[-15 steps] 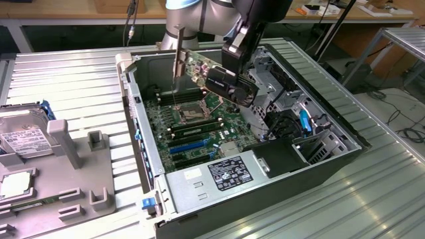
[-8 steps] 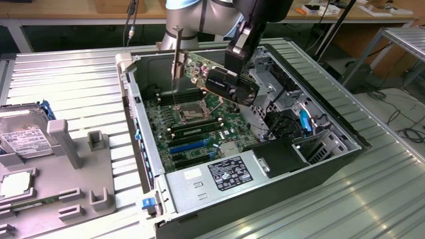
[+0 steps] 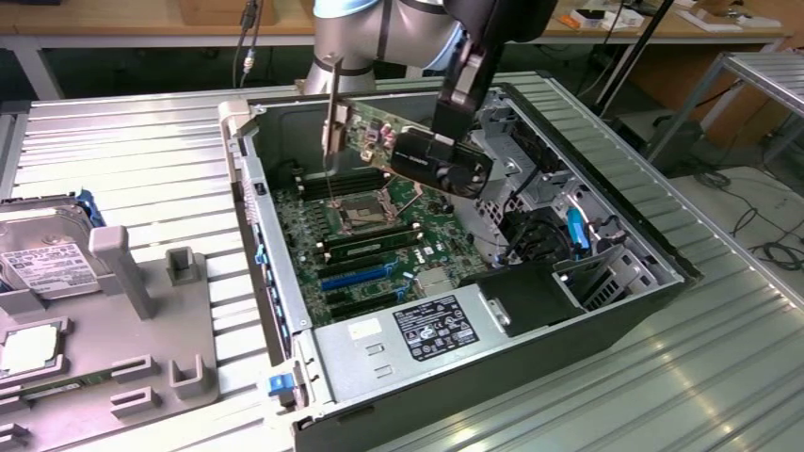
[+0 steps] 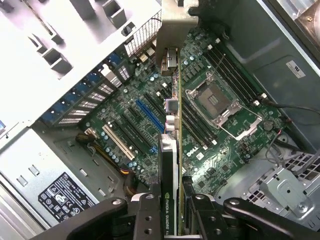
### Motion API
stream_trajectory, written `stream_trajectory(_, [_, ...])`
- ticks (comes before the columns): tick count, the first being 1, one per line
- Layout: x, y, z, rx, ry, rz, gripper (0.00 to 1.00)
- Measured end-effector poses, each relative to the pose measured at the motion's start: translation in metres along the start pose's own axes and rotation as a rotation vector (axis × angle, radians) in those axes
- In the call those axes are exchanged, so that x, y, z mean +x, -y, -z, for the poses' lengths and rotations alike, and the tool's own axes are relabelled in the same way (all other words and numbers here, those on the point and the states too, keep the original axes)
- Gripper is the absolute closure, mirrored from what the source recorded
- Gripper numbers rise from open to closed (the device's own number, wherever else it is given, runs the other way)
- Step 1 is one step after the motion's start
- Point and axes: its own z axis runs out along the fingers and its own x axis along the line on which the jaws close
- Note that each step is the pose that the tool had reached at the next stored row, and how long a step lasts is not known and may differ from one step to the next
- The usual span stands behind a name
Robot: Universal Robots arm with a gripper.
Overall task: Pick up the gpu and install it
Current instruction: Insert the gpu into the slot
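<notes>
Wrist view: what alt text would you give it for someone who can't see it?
The robot's claw grips a black graphics card edge-on above the green circuit board inside an open computer case. A silver processor socket and a blue slot show on the board.

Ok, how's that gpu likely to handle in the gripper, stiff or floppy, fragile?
Probably stiff: the gpu juts straight from the gripper without sagging. Likely fragile: bare green board with small parts shows. Held at one end, it could pivot if the grip slackens.
</notes>
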Motion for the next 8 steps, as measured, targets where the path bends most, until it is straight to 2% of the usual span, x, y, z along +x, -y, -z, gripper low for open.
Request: stream_trajectory(8, [-0.0022, 0.0025, 0.0001, -0.0027, -0.0043, 0.096, 0.73])
